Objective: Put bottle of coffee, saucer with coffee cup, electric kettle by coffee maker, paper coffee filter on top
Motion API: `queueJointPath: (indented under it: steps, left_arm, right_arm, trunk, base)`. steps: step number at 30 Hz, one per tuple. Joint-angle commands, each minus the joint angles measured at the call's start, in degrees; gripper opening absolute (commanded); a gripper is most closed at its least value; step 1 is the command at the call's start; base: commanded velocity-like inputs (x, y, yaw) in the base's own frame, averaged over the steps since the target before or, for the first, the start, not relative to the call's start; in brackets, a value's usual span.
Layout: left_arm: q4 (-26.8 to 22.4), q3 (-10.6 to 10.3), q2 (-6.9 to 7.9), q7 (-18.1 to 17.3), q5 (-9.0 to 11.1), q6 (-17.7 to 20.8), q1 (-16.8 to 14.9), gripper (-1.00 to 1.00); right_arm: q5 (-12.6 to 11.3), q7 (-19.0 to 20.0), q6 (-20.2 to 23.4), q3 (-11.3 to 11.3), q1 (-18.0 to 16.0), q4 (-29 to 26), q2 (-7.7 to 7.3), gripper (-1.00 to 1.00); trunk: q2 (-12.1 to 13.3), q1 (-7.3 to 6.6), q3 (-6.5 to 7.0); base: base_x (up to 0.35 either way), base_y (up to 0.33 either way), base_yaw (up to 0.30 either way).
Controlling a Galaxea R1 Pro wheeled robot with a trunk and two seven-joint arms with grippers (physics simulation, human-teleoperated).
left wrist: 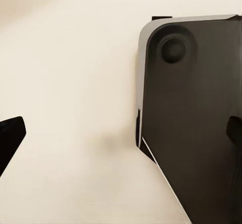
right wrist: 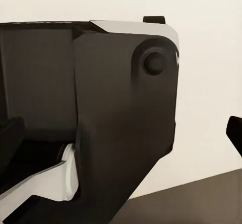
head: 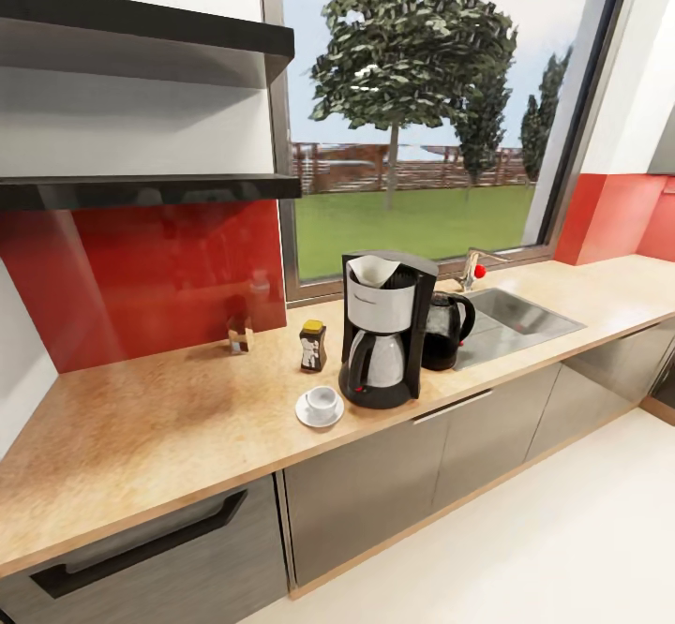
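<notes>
On the kitchen countertop [head: 169, 418] stands the coffee maker [head: 380, 334], with the white paper coffee filter [head: 373, 271] in its top. To its left, the bottle of coffee [head: 313, 346] stands upright. In front, the coffee cup [head: 322, 401] sits on the saucer [head: 314, 415]. The electric kettle [head: 448, 329] touches or nearly touches the maker's right side. The kitchen shelf [head: 141, 188] hangs on the wall at upper left. My left gripper [left wrist: 121, 138] is open over pale floor beside my own dark base. My right gripper [right wrist: 122, 133] is open too, with nothing held.
A small tan shaker [head: 240, 334] stands by the red backsplash, left of the bottle. A steel sink [head: 516, 315] with a faucet [head: 472, 268] lies right of the kettle. A thicker black board [head: 141, 20] hangs above the shelf. Grey cabinet fronts [head: 375, 483] run under the counter.
</notes>
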Motion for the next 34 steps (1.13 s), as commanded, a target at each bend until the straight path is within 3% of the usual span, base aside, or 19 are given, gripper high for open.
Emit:
queueJointPath:
  steps: [1, 15, 22, 34]
  left_arm:
    - [0.1, 0.4, -0.01, 0.2, -0.6, -0.3, -0.1, 1.0]
    - [0.1, 0.2, -0.12, 0.2, -0.7, -0.9, -0.1, 1.0]
    - [0.1, 0.1, -0.17, 0.2, -0.8, -0.8, -0.1, 1.0]
    - [0.0, 0.1, -0.13, 0.2, -0.7, -1.0, -0.1, 1.0]
  right_arm:
    - [-0.5, -0.2, 0.3, 0.5, 0.0, -0.1, 0.01, 1.0]
    - [-0.8, -0.2, -1.7, 0.3, 0.0, -0.5, 0.05, 1.0]
    - [-0.8, -0.2, -10.7, 0.4, 0.0, -0.5, 0.12, 1.0]
    - [-0.8, -0.2, -11.9, 0.4, 0.0, -0.5, 0.12, 1.0]
  trunk:
    - [-0.1, 0.03, -0.12]
    - [-0.1, 0.03, -0.12]
    - [-0.1, 0.03, -0.12]
    - [-0.1, 0.03, -0.12]
  base:
    - [0.0, 0.0, 0.0]
    - [0.0, 0.0, 0.0]
    - [0.0, 0.0, 0.0]
    - [0.0, 0.0, 0.0]
